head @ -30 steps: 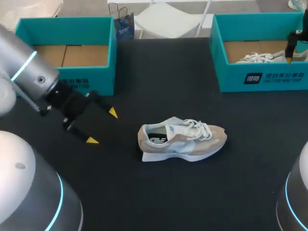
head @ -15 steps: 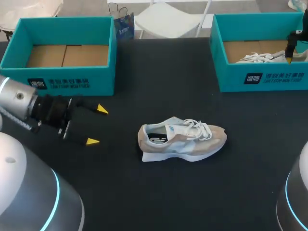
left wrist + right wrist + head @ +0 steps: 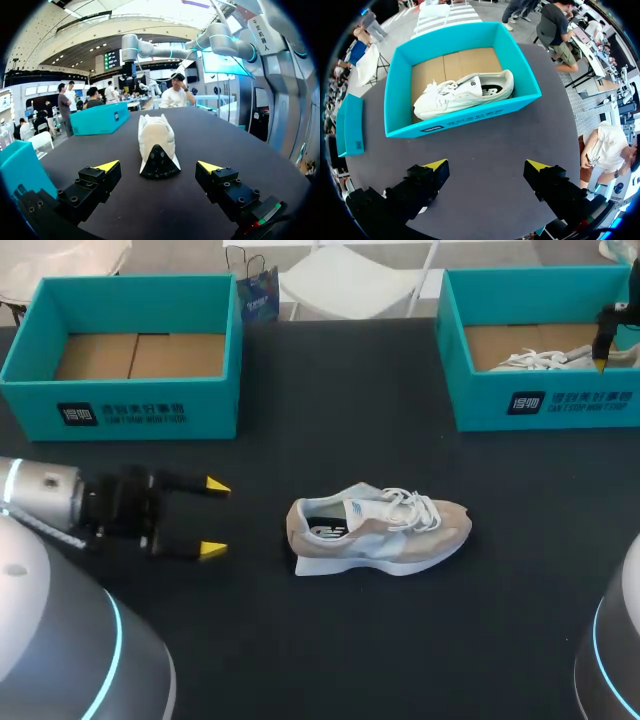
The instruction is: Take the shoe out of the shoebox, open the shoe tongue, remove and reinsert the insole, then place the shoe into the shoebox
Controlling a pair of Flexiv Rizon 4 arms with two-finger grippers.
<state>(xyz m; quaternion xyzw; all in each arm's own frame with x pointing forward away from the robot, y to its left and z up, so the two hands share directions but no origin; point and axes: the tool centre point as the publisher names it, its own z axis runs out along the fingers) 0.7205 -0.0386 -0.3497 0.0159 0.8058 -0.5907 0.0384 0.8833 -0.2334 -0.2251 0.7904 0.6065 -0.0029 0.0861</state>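
Since the shoe stands on its sole on the bare desk, outside both boxes, the taking-out step looks done. Tongue and insole work looks next. Its heel points at the left hand and its toe points the opposite way. The laces lie loose over the tongue, and a dark insole shows in the opening, seemingly in place.

The left hand hovers low, near the shoe's heel but not touching it, with its fingers spread wide and nothing between them. From its wrist camera the heel sits straight ahead, centred between the two yellow tips. That alignment reads as deliberate. A straight push forward would bring a finger to each side of the heel, probably to pin the shoe while the tongue is pulled open.

The right hand hangs well away from the shoe, past its toe and to the far side, above the right box. It too is open and empty. A second shoe lies in that box, which may explain why the hand hangs there, though it plays no part at the shoe on the desk.

The left box stands well beyond the shoe's heel, on the far side, showing only its cardboard floor. It seems the likely place for the shoe's return.
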